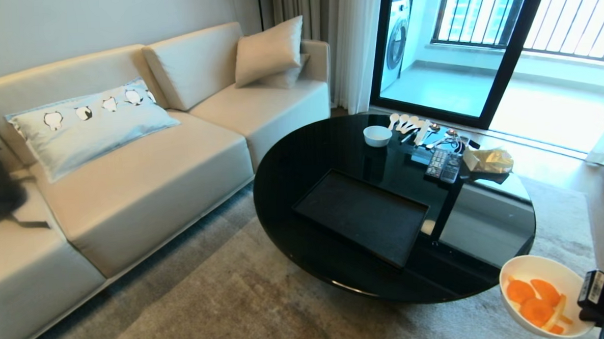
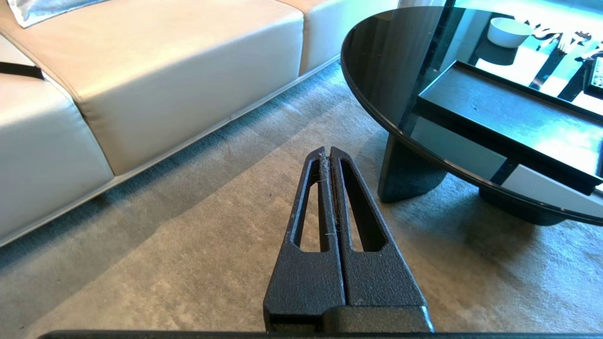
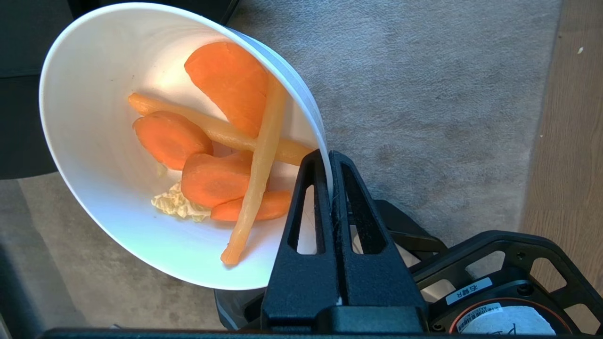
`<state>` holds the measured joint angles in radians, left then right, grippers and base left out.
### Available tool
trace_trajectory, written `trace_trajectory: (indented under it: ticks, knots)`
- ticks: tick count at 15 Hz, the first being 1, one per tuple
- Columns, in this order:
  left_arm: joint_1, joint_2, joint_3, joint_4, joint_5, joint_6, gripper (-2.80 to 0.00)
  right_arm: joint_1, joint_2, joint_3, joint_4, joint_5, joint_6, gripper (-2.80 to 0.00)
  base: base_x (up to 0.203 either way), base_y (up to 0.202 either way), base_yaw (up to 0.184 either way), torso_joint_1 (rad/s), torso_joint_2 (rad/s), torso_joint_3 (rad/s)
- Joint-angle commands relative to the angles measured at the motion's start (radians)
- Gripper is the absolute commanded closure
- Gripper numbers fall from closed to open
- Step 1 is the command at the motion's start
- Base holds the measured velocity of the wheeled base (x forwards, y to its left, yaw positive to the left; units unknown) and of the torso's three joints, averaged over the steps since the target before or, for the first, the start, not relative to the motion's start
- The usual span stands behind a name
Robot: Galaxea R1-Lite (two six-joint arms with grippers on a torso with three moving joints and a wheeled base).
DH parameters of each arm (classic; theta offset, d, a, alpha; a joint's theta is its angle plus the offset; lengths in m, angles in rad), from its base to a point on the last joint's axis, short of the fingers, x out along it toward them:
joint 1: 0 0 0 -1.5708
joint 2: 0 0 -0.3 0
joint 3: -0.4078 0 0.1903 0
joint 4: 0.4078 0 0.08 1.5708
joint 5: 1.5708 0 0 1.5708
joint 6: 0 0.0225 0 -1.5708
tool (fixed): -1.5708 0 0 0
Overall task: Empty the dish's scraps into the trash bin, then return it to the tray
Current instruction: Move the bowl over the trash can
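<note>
Your tray (image 1: 361, 215) sits bare on the table (image 1: 301, 154) by the sofa (image 1: 129, 187); the right wrist view shows the right gripper (image 3: 330, 160) pinching the dish (image 3: 94, 141) rim at five o'clock (left gripper (image 2: 328, 153) pressed together).

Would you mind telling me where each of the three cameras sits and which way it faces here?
Head view: high on the robot, looking forward and down at the sofa, round table and tray; the right gripper shows at the lower right corner, holding the dish.
Left wrist view: behind the shut left gripper, above the carpet, facing the sofa and table.
Right wrist view: behind the right gripper, pinching the dish's rim, scraps inside, carpet below.
Shared: head and left wrist views both show the tray and small bowl.
</note>
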<state>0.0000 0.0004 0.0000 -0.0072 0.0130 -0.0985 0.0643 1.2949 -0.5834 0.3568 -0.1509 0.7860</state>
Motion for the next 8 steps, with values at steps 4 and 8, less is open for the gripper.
trace_trajectory:
  ticks: [4, 8]
  knots:
    - [0.000, 0.000, 0.000, 0.000, 0.001, -0.001, 0.00, 0.002, 0.009, 0.000, 0.002, -0.001, 0.007, 0.00, 0.000, 0.000, 0.000, 0.000, 0.00, 0.000]
    - [0.000, 0.000, 0.000, 0.000, 0.001, -0.001, 0.00, 0.002, 0.006, -0.001, 0.004, -0.001, 0.009, 0.00, -0.004, 0.003, -0.069, 0.003, 0.00, 0.005]
